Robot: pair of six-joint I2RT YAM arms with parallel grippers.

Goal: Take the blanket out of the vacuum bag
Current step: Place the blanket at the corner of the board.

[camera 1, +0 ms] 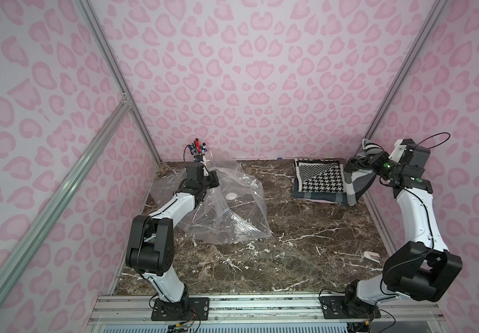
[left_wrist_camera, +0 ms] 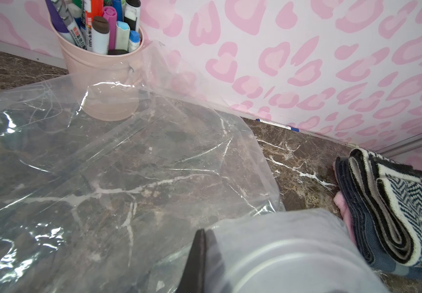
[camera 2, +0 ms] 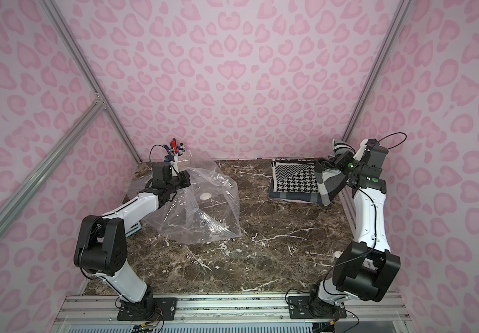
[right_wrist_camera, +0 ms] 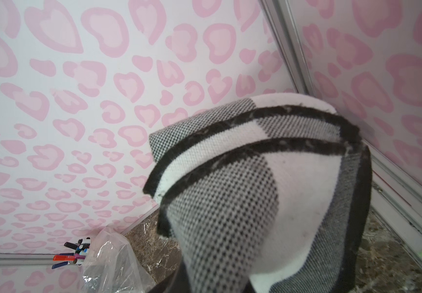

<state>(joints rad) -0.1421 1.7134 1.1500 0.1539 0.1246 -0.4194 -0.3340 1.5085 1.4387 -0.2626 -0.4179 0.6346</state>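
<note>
Two grippers, both clenched. Your left gripper (camera 1: 212,180) has its fingers (left_wrist_camera: 196,256) pressed together on the clear film of the vacuum bag (camera 1: 232,213). In the left wrist view the plastic lies over the right-hand finger. In both top views the bag rises to a peak at the fingertips and slopes away from them down to the table (camera 1: 290,259). The bag's round white valve disc (camera 1: 231,196) faces up, near those fingers, on the side toward the arm bases. A pink pen cup (left_wrist_camera: 98,76) stands just beyond the left fingertips, against the back wall. Whether it touches the bag's raised edge or only stands behind it, you cannot tell.

Your right gripper (camera 1: 370,156) is closed on one end of the blanket (camera 1: 319,178). Checked fabric with black edging bunches over the fingers and fills the right wrist view, hiding the fingertips themselves. From that grip the cloth hangs down to the table, where the remainder lies folded flat, houndstooth face up, below the right fingers and on their left-arm side.

The blanket lies wholly outside the bag, well apart from the left fingers, with bare table between the two. A small white piece (camera 1: 370,256) lies on the table well back from the right fingers, beside that arm's elbow; it is too small to identify.
</note>
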